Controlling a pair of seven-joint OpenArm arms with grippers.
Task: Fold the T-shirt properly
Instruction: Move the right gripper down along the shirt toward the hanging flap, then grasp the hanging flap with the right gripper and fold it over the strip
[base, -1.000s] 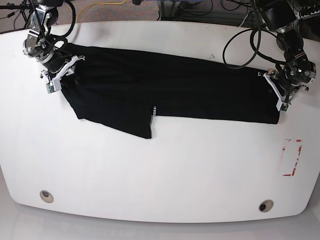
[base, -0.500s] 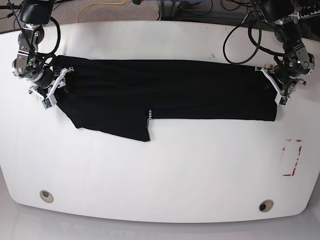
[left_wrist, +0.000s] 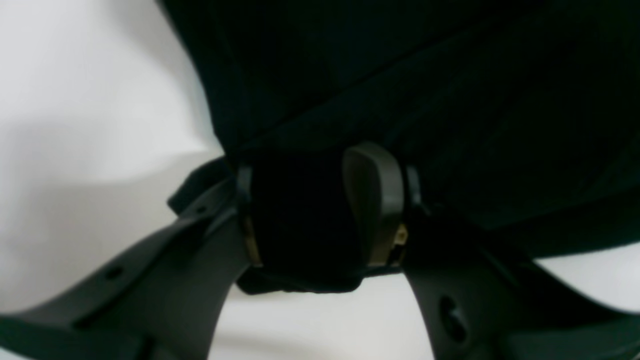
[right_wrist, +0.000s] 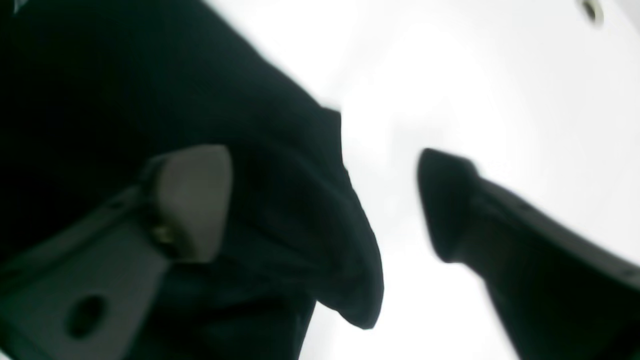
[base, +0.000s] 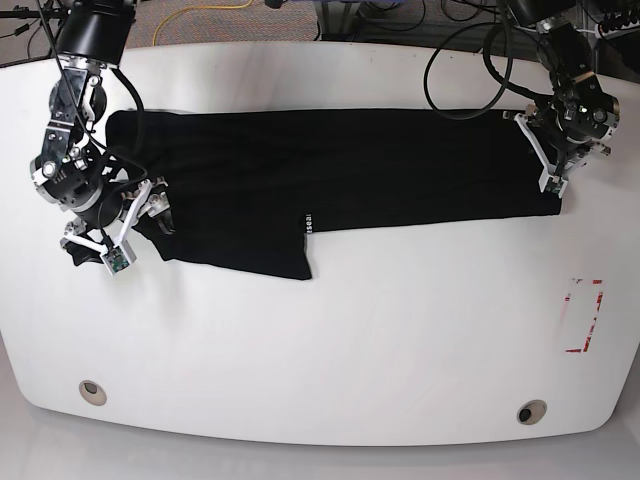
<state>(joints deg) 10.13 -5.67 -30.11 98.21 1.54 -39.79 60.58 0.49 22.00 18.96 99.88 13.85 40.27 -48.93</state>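
Releasing looks like the step in hand on 1 side: nearest the base camera the bare white surface (base: 330, 340) carries only a red-marked patch (base: 584, 315) at its right edge and 2 round holes near the front rim, and the T-shirt (base: 330, 180) lies beyond that as a long dark band across the far half, with 1 flap (base: 250, 250) hanging toward the front at left-centre and tiny white lettering at its corner. Right claw (base: 120, 232), on the base view's left, is spread wide; the right wrist view shows 1 pale pad over the fabric and the other dark finger out over bare surface, with a loose rounded edge of the T-shirt (right_wrist: 320, 225) between them and not pinched. Left claw (base: 556, 160), at the far right end of the band, is pinching a bunched wad of the T-shirt (left_wrist: 300, 220) between its pads, per the left wrist view. Judgement: garment is folded lengthwise once and mid-task, the band is not yet squared, and the flap is not tucked. Next move probably calls for the right claw to clear the cloth without dragging it, then re-grip a corner while the left end is held taut or let go evenly, so the fold stays flat.
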